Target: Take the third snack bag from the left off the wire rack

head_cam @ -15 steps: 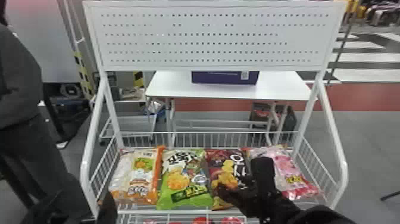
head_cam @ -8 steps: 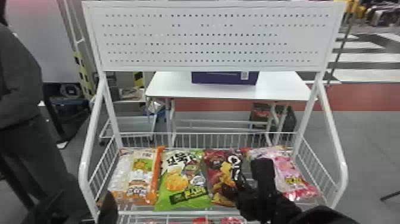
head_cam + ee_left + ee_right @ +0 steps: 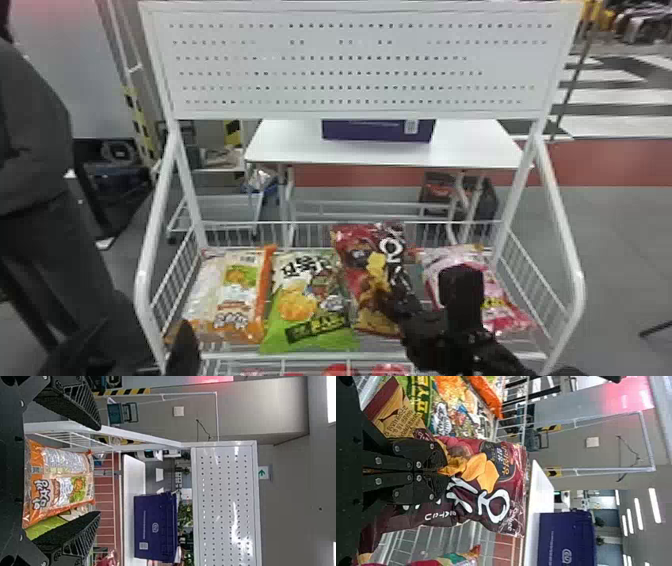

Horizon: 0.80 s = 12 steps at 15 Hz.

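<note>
Right wrist view: right gripper [image 3: 441, 469] is clamping the dark red foil snack bag [image 3: 494, 490].
Lifting should be clearing the white wire rack's [image 3: 145, 280] front edge; left gripper [image 3: 97, 469] is idling open, empty.

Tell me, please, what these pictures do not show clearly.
Head view: the right claw covers the lower end of the dark red bag, so contact with the wire rack is unclear.
Same claw hides the middle of the pink bag.
Head view: red items below are cut off by the bottom edge.
</note>
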### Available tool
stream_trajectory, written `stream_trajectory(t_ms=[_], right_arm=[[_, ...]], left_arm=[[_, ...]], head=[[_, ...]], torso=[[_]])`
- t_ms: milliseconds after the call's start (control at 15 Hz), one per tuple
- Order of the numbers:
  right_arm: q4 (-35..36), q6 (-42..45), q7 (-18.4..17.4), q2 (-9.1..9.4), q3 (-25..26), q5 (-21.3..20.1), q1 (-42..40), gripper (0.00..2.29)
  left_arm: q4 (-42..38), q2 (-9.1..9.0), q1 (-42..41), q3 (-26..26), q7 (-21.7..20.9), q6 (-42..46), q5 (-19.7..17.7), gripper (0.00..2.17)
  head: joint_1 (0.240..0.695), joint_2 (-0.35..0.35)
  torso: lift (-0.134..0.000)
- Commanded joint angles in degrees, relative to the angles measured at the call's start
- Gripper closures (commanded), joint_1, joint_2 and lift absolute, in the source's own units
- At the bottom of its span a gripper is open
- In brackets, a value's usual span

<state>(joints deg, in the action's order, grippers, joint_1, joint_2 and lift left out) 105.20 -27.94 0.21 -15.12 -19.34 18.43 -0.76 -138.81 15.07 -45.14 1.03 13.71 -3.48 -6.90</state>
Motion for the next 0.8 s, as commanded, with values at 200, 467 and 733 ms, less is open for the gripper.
stream_trajectory(t_ms=[200, 467, 733], right_arm=[[15.3, 3.5, -1.5, -3.78, 5.4, 0.3, -10.4, 2.24], [26.2, 3.7, -0.8, -5.09, 14.8, 0.5, -24.4, 2.24], [30.5, 9.5, 1.8, -6.15, 26.7, 5.0, -36.7, 2.24]], left_arm=[[-0.7, -0.04, -0.3, 0.0, 0.1, 0.0, 0.1, 0.14], [-0.5, -0.39, -0.1, -0.2, 0.1, 0.0, 0.2, 0.14], [-0.1, -0.39, 0.0, -0.8, 0.2, 0.2, 0.0, 0.14]], head=[[0.499, 0.0], [0.499, 0.0], [0.499, 0.0]], torso=[[0.0], [0.0], [0.0]])
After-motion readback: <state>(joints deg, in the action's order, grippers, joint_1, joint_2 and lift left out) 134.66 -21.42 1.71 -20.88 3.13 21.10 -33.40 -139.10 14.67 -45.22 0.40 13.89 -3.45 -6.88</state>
